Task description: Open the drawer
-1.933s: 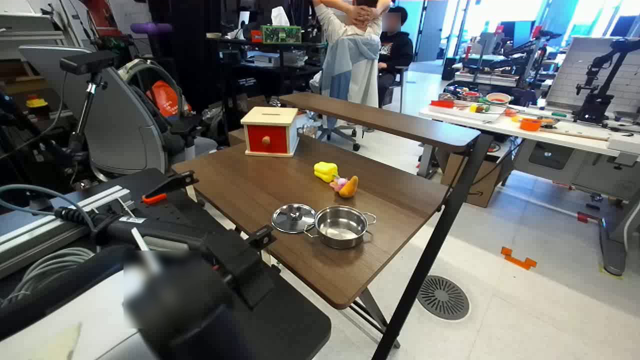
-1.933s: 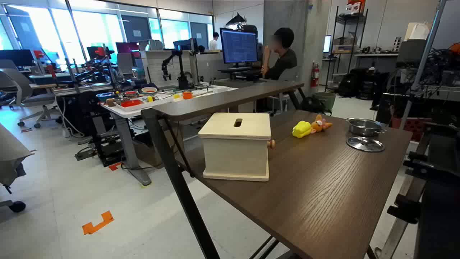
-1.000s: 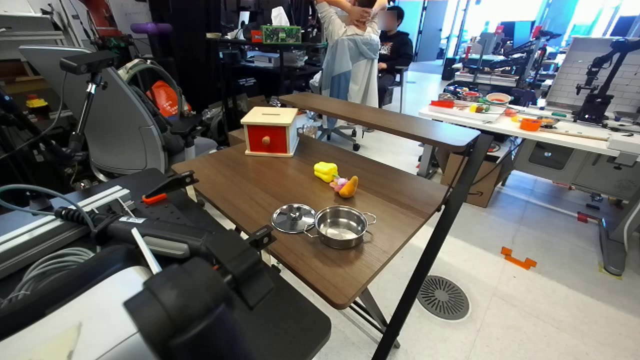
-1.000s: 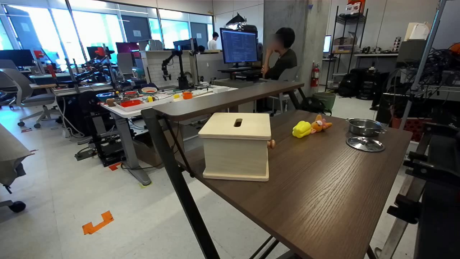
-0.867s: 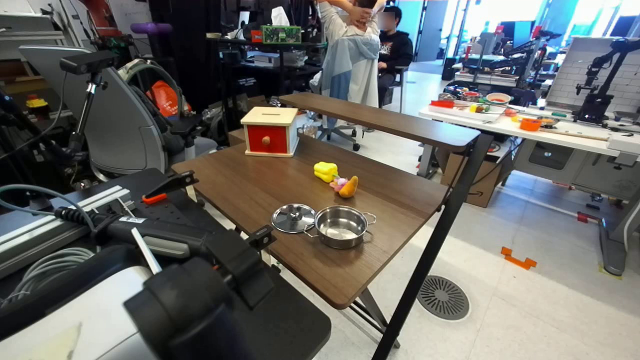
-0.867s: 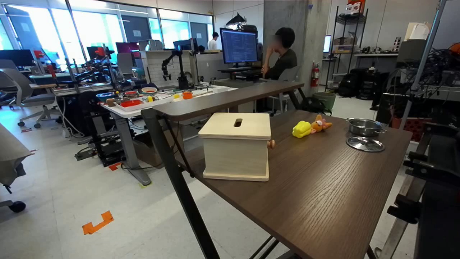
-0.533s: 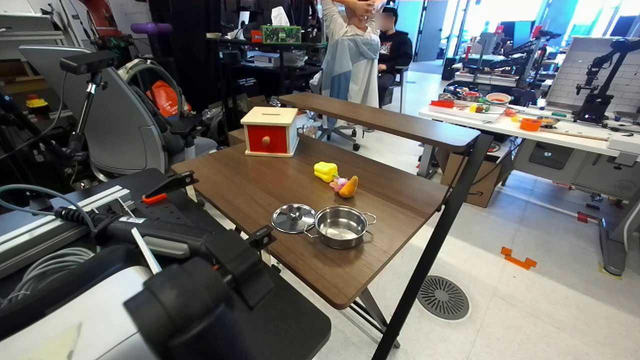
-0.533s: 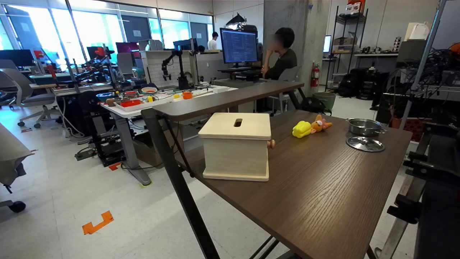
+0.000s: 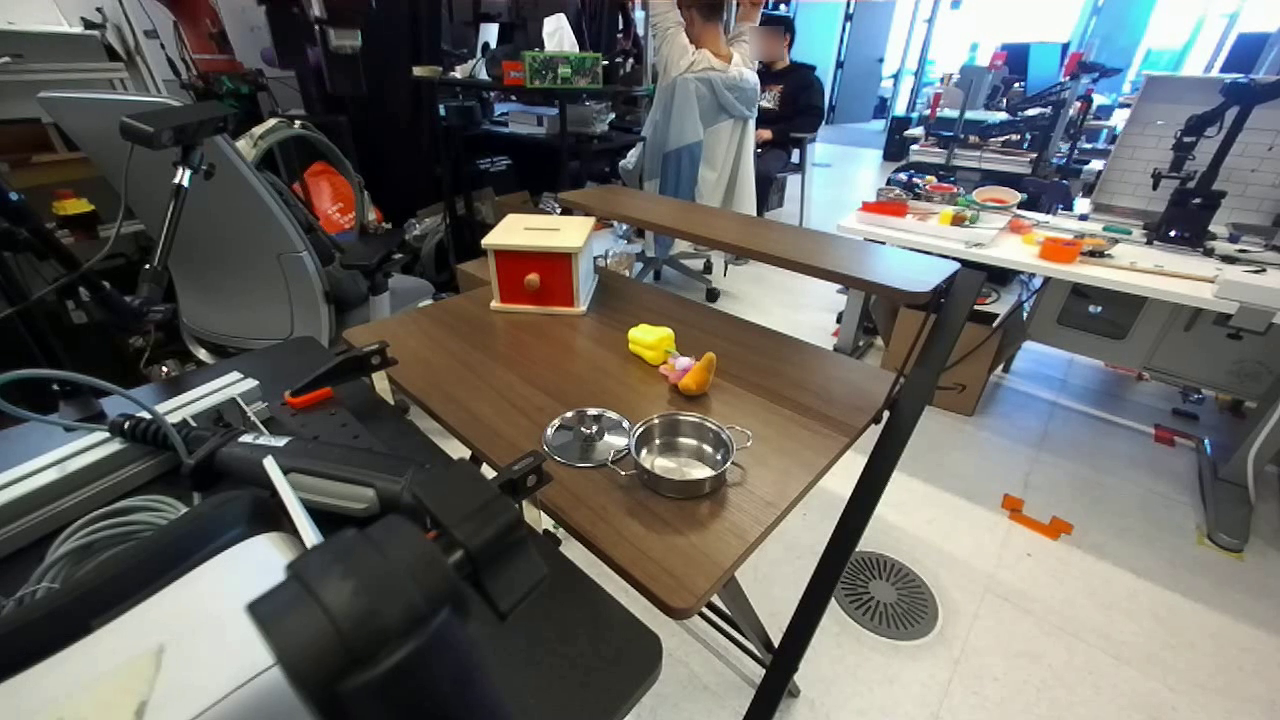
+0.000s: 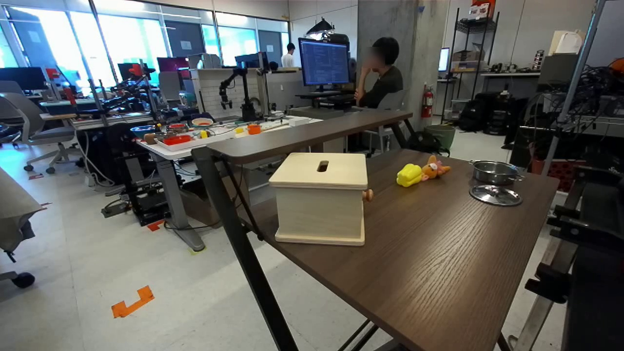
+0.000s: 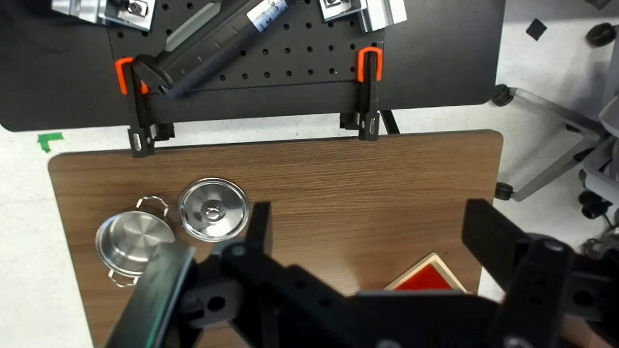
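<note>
The drawer (image 9: 535,283) has a red front with a round wooden knob, set in a pale wooden box with a slotted top. It is shut; the red front sits inside the frame. In an exterior view the box shows from its plain side (image 10: 319,214), with the knob (image 10: 368,195) sticking out to the right. In the wrist view only a corner of the box and some red (image 11: 423,280) show; my gripper's body hides the rest. My gripper (image 11: 369,205) is open and empty, high above the table, with its fingers wide apart.
On the brown table (image 9: 480,350) stand a metal pot (image 9: 683,455), its lid (image 9: 588,437), a yellow pepper (image 9: 652,343) and an orange-pink toy (image 9: 697,375). A raised shelf (image 9: 760,245) runs along one side. A black bench with clamps (image 11: 430,72) borders the table.
A dark shape, perhaps part of my arm or gripper, has come into an exterior view at the upper left and covers the purple object. The drawer and table things have not moved.
</note>
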{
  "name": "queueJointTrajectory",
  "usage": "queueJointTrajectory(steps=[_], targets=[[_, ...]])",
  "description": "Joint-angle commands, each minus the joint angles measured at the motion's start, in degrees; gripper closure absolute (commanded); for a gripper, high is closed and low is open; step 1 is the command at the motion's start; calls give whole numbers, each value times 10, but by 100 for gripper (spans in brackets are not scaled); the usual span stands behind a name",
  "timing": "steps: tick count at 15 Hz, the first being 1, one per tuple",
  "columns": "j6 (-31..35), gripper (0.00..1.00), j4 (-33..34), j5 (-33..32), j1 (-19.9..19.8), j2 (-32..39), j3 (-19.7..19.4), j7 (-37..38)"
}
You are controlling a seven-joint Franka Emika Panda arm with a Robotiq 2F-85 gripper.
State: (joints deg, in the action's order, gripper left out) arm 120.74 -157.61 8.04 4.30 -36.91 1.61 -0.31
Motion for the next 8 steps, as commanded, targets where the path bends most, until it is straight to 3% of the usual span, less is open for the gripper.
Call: queueJointTrajectory(steps=[1,4,7,8], targets=[[140,0,-7,-14,36,95,51,-4],[280,0,-1,-49,38,198,99,34],[376,0,35,-169,-11,309,148,136],[391,0,52,-225,-43,342,172,181]])
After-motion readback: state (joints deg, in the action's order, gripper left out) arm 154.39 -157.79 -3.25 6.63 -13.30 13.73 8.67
